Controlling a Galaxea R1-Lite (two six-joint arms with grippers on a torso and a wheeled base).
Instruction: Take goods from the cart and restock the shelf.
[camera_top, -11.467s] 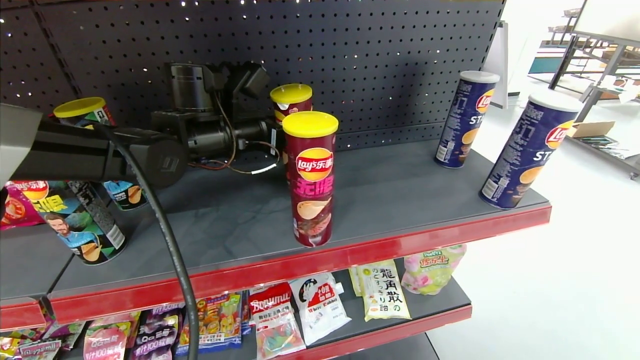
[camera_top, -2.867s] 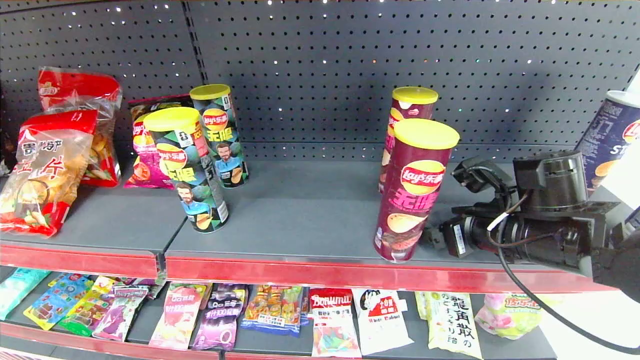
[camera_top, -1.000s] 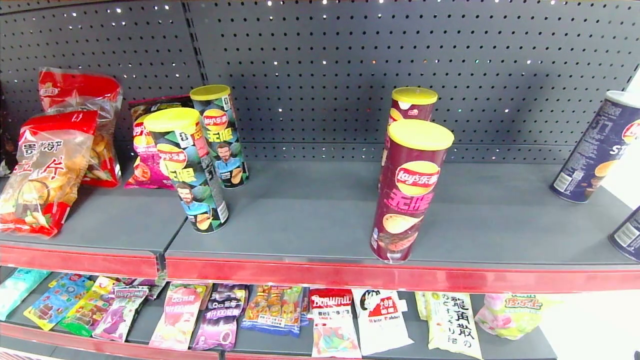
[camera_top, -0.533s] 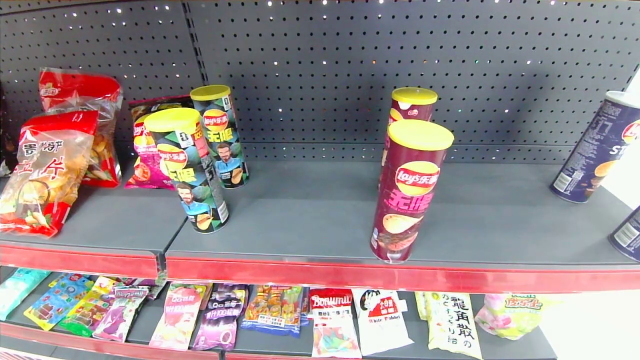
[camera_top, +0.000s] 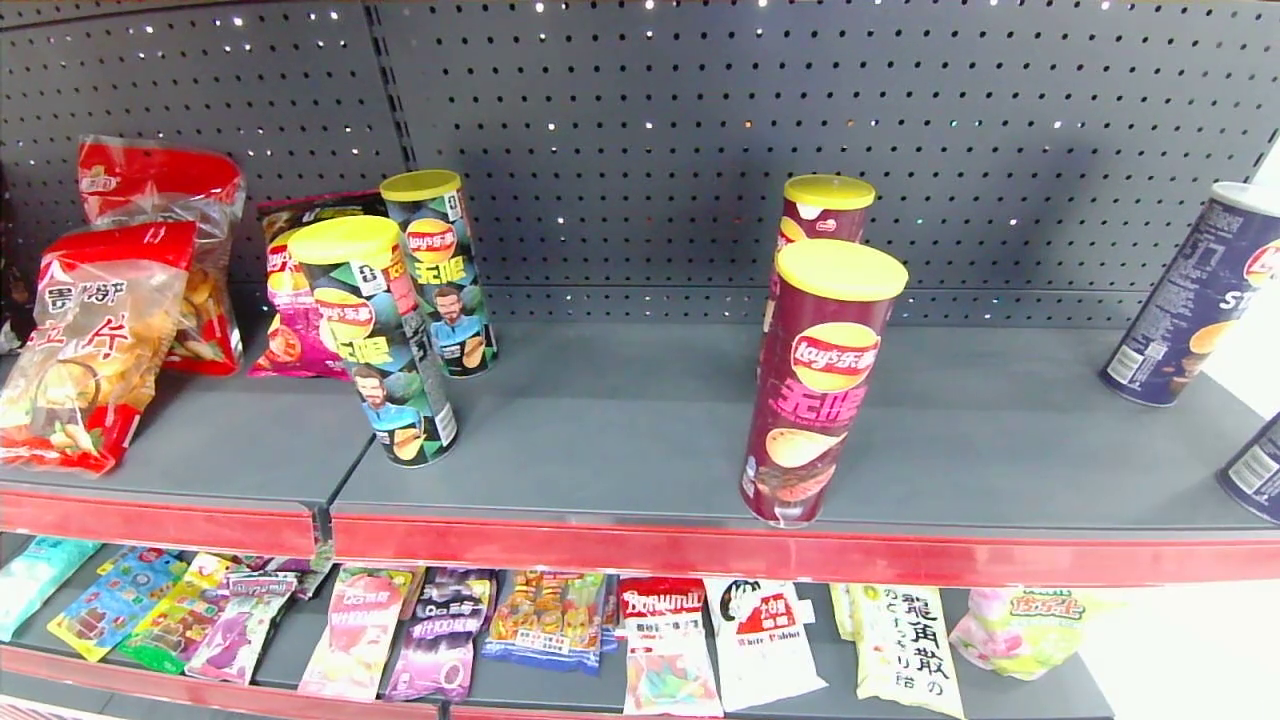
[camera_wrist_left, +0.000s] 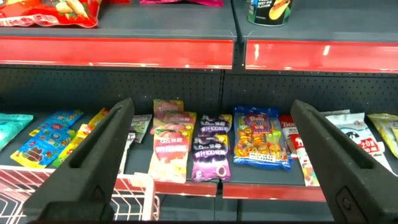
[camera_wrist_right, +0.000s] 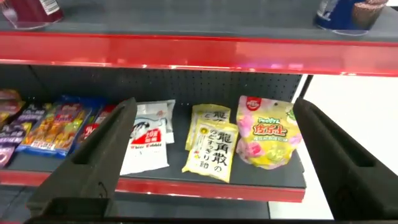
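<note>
Two maroon chip cans with yellow lids stand upright on the grey shelf, one at the front and one behind it. Two teal cans stand further left, and two dark blue cans at the right end. My left gripper is open and holds nothing; it hangs below that shelf, facing the lower shelf's candy bags. My right gripper is open too, facing the white and yellow pouches on the lower shelf.
Red snack bags lie at the upper shelf's left end. A red lip runs along the shelf's front edge. The white wire cart sits low beside my left gripper. Open grey shelf lies between the teal and maroon cans.
The right arm, beside the front maroon can 2.9 s ago, has pulled back out of the head view, leaving the can standing free. Nothing has moved in the last second.
</note>
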